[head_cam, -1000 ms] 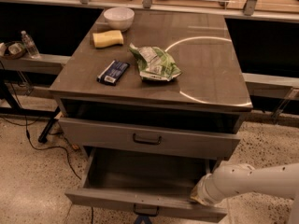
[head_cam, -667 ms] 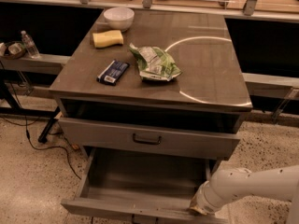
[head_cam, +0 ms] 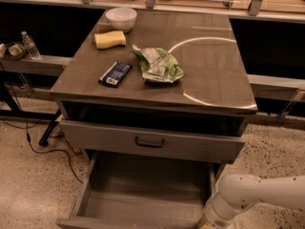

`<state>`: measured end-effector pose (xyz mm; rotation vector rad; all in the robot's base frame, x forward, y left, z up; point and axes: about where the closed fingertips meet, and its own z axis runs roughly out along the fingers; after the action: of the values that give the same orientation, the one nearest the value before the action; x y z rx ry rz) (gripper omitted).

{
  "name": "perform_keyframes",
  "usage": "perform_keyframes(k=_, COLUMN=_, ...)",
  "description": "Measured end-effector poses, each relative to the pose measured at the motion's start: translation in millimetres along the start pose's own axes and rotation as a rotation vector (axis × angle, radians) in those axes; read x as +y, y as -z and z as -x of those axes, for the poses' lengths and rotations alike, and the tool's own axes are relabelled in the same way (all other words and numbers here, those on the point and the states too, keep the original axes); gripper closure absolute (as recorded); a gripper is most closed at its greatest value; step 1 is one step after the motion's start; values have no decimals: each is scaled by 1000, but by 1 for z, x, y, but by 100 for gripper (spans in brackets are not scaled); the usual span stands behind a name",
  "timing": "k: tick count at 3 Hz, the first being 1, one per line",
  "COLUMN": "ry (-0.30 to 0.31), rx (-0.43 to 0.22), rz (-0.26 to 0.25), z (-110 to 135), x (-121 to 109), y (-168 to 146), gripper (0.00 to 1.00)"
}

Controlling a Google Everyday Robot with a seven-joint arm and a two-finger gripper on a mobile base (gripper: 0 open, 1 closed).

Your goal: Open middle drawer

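Note:
The middle drawer [head_cam: 143,194] is pulled far out below the cabinet top, and its plain grey tray is bare. Its front runs along the bottom edge of the view and its handle is out of view. My white arm [head_cam: 257,194] comes in from the lower right. The gripper [head_cam: 208,222] is at the drawer's right front corner, mostly cut off by the bottom edge.
Above the open drawer is a taller grey drawer front [head_cam: 95,138] with a dark loop handle [head_cam: 149,142], slightly out. On the cabinet top [head_cam: 214,66] lie a white bowl [head_cam: 121,18], a yellow sponge [head_cam: 110,39], a dark blue packet [head_cam: 115,74] and a green bag [head_cam: 157,66]. Cables [head_cam: 43,149] lie on the floor at left.
The middle drawer has slid farther out toward the camera, so its handle has left the bottom of the view. My arm has moved down and back with it.

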<state>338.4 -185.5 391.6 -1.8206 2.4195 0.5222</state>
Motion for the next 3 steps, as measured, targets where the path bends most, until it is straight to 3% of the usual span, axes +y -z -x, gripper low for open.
perform_keyframes(k=1, ry=-89, rx=-82, rz=-125, z=-3, x=-22, y=22, gripper=100)
perform_keyframes(k=2, ry=-186, rx=-184, rz=-309, z=-3, x=-63, y=52, gripper=100)
perform_keyframes(k=3, ry=-242, rx=-193, rz=-496, z=-24, x=-104, y=100, gripper=100)
